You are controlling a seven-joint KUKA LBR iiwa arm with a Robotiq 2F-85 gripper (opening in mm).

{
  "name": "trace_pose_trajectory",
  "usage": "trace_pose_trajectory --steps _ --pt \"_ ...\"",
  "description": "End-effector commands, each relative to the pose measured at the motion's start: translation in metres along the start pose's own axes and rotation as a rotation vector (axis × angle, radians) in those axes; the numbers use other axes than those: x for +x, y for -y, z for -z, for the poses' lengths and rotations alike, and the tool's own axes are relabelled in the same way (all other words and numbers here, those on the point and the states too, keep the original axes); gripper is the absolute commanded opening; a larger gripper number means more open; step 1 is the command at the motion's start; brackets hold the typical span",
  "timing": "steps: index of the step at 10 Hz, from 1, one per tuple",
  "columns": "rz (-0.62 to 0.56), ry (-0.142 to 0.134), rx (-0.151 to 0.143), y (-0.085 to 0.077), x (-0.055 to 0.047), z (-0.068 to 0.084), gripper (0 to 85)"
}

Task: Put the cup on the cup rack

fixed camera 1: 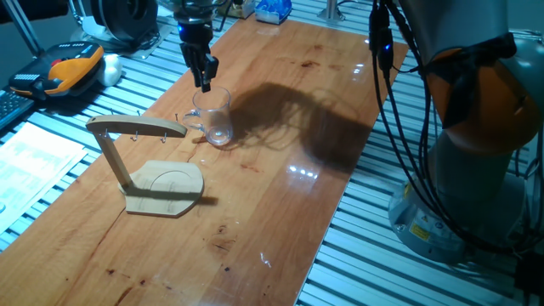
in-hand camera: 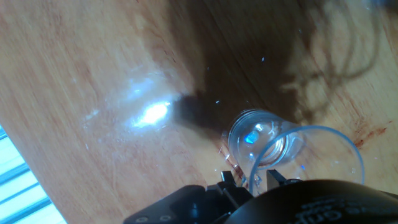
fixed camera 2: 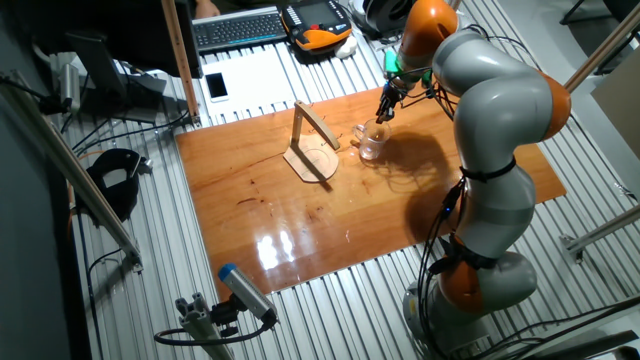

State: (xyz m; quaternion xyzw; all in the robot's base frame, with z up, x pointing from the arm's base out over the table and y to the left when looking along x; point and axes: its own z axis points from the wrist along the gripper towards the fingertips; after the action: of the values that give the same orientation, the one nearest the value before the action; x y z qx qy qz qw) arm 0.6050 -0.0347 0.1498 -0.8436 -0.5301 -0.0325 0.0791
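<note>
gripper (fixed camera 1: 205, 83) right at the cup (fixed camera 1: 214, 119) rim, jaws part open; cup rack (fixed camera 1: 143, 161) just beside

you see a clear, glossy glass cup (fixed camera 1: 216, 119), a matt pale wooden cup rack (fixed camera 1: 149, 161), and a varnished, reflective wooden table (fixed camera 1: 280, 204).
</note>
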Motion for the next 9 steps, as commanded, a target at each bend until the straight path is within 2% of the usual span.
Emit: trace_pose_trajectory --steps 1,4,7,9 --pt "-0.002 0.003 -0.001 0.0004 -0.0002 0.0007 34.0" --pt "-0.008 0.012 -0.004 0.0005 -0.0001 0.0002 34.0" --pt "-0.012 0.033 -0.013 0.0018 0.0031 -0.0028 34.0" --pt "-0.011 0.035 -0.01 0.0024 0.003 -0.0021 34.0"
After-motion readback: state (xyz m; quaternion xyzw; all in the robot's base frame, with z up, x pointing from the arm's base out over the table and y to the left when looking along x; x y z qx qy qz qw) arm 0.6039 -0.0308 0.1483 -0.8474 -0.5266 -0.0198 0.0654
